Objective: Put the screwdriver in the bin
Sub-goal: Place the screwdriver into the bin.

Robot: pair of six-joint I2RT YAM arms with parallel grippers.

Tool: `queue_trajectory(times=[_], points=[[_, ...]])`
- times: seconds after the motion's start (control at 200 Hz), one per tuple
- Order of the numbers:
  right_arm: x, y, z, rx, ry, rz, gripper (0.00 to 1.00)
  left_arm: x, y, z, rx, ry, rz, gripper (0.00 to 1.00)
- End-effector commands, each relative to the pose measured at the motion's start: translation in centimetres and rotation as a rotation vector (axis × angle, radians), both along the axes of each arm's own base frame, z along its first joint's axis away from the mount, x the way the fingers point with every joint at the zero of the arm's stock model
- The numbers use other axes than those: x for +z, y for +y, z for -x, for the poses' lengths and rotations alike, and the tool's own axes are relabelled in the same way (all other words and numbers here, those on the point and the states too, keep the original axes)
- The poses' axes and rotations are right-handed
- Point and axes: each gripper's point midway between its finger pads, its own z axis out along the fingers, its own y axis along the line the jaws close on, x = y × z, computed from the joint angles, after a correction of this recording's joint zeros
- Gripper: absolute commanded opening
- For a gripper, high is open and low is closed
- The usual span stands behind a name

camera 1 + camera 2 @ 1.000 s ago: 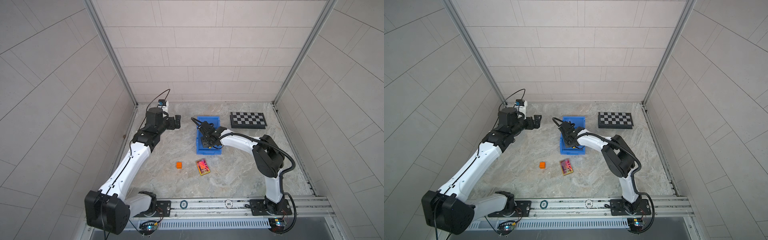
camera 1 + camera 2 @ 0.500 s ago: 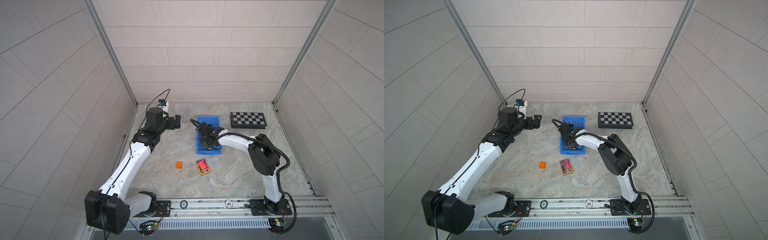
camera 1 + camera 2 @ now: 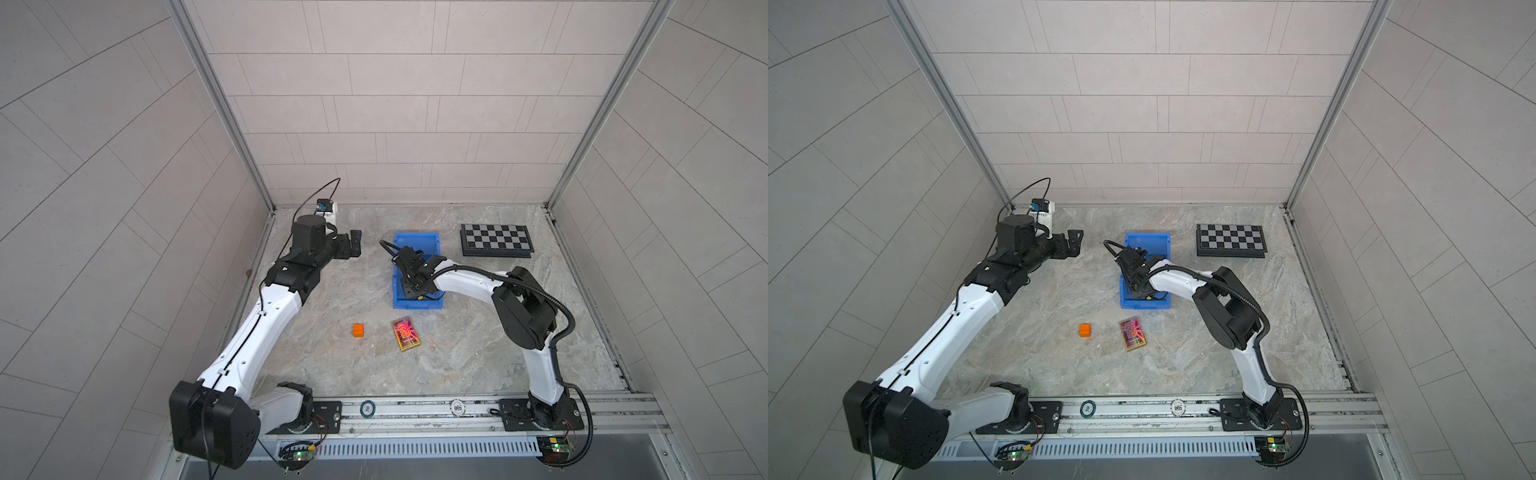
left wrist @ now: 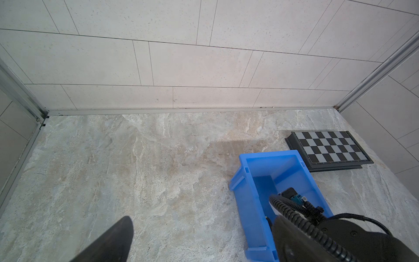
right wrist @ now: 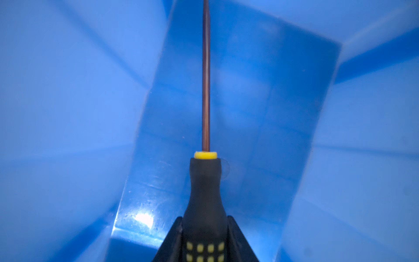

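- Two arms and one of everything else show in a top view. One blue bin (image 3: 415, 239) sits mid-counter toward the back edge. One checkerboard (image 3: 496, 241) lies near the back right corner. One orange cube (image 3: 358, 331) and one colourful card (image 3: 406, 333) lie nearer the front edge. The right claw (image 3: 409, 289) is down inside the bin. The left claw (image 3: 352, 245) hangs well apart over the back left of the counter, spread wide and holding nothing.
- Two fingers (image 4: 108, 238) of the left claw show in the left wrist view, with the bin and checkerboard beyond. No screwdriver is visible here.
- One screwdriver (image 5: 205, 192) shows in the right wrist view. Its handle is pinched between the right claw's fingers (image 5: 173, 238), and its shaft points over the bin floor, inside the walls. I judge this the release step. Next, the claw should open and then lift straight out, clear of the walls.
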Motion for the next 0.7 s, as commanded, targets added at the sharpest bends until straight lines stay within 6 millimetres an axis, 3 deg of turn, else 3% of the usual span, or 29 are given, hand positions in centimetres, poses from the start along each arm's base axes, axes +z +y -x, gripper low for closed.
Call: queue_trajectory(times=[0.0, 0.27, 0.696], points=[[0.4, -0.1, -0.3, -0.019, -0.014, 0.018, 0.34, 0.6, 0.1, -0.1, 0.004, -0.014, 0.009, 1.0], [1.1, 0.0, -0.6, -0.019, -0.025, 0.016, 0.35, 0.6, 0.1, -0.1, 0.006, -0.015, 0.009, 0.99], [6.8, 0.1, -0.9, -0.005, -0.113, -0.039, 0.35, 0.3, 0.2, -0.3, 0.009, -0.009, 0.008, 0.99]])
